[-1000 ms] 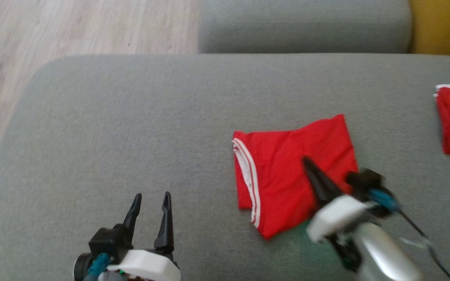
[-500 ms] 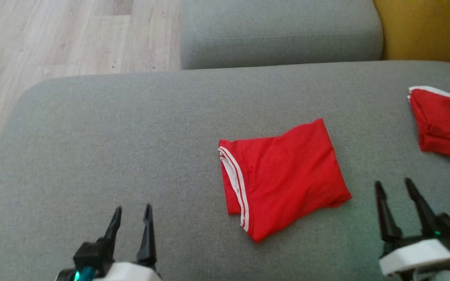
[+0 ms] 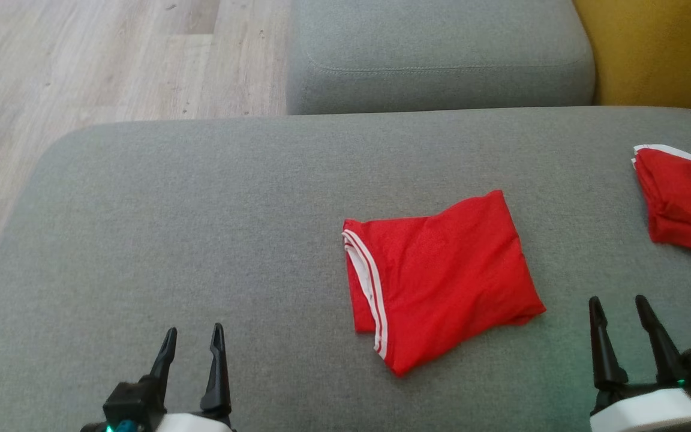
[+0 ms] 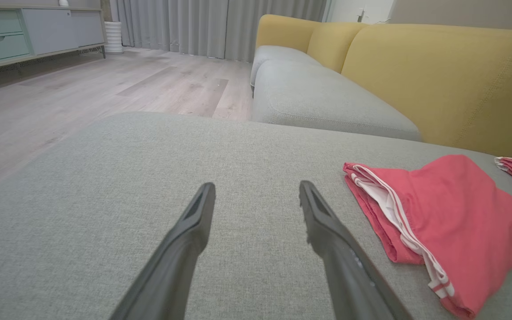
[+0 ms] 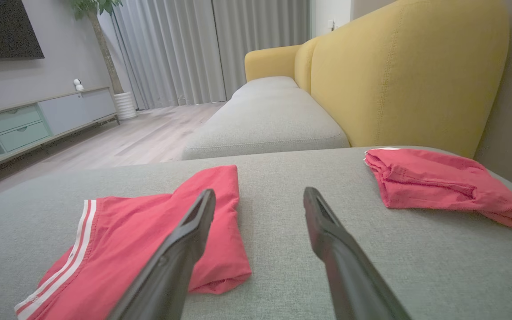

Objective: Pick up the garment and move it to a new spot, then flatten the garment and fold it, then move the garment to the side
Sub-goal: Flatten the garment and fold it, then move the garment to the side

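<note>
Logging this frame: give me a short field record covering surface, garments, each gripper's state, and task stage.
surface: grey sofa cushion, with wood floor beyond it
garment: red garment with white-striped edge, folded, near the cushion's middle
other item: second red garment, at the cushion's right edge
left gripper: open, empty, over bare cushion left of the garment
right gripper: open, empty, right of the garment, not touching it
task stage: fold looks done; the move aside probably remains
</note>
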`<state>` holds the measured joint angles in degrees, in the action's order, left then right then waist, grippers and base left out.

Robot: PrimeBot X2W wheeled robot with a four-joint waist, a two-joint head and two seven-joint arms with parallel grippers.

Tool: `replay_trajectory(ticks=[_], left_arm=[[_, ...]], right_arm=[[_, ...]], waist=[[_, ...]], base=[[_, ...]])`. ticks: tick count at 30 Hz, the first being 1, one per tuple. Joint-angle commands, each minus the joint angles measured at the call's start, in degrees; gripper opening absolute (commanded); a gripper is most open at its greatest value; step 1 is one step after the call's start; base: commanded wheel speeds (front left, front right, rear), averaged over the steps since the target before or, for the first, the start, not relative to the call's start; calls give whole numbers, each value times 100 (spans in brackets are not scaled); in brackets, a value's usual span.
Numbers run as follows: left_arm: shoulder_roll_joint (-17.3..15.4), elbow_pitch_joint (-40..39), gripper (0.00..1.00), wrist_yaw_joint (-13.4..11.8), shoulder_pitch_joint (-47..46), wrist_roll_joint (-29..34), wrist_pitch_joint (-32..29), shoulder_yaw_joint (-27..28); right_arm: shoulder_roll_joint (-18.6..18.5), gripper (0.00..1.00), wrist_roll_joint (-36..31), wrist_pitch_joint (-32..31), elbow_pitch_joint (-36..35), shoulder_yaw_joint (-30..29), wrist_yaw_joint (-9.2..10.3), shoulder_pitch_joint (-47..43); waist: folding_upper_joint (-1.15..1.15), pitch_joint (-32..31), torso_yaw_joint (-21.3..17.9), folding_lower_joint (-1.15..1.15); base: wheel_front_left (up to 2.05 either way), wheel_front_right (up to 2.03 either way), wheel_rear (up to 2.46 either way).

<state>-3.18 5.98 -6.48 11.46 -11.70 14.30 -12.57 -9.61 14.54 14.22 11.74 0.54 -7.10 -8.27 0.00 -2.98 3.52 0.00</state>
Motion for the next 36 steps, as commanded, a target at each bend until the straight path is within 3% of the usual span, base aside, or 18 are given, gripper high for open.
replay_trajectory(ticks=[1,6,11,17,24,30,31,32,33,36], left_arm=[[28,-216,100,24,-191,49,70,187],[29,-290,100,13,-207,37,70,185],[29,-299,100,61,-321,67,70,81],[30,-294,100,71,-530,11,70,-63],[30,-280,100,17,-784,-44,70,-232],[30,-281,100,-8,-897,-84,70,-320],[30,-286,100,-16,-907,-90,70,-327],[30,-294,100,-30,-922,-96,70,-334],[30,-305,100,-48,-939,-105,70,-341],[30,-348,100,-86,-960,-126,70,-332]], right_arm=[[-111,100,4,77,-134,144,-39,126],[-19,100,917,-318,-155,436,-39,487],[-577,100,1779,-2067,-262,850,-39,1398],[-924,100,2243,-4044,456,837,-39,2228],[-1002,100,2041,-4507,1409,610,-39,2804],[-748,100,2173,-4775,2086,359,-39,3150],[-706,79,2232,-4825,2177,306,-39,3194],[-674,9,2273,-4846,2218,298,-39,3242],[-628,0,2370,-4853,2209,309,-39,3285],[-627,0,2488,-4761,2076,388,-39,3365]], waist=[[0,10,21,0],[0,121,55,0],[0,347,165,0],[0,665,490,0],[0,983,881,0],[0,1151,1018,0],[0,1173,1018,0],[0,1199,1010,0],[0,1220,990,0],[0,1262,888,0]], base=[[0,0,0],[0,0,0],[0,0,0],[0,0,0],[0,0,0],[0,0,0],[0,0,0],[0,0,0],[0,0,0],[0,0,0]])
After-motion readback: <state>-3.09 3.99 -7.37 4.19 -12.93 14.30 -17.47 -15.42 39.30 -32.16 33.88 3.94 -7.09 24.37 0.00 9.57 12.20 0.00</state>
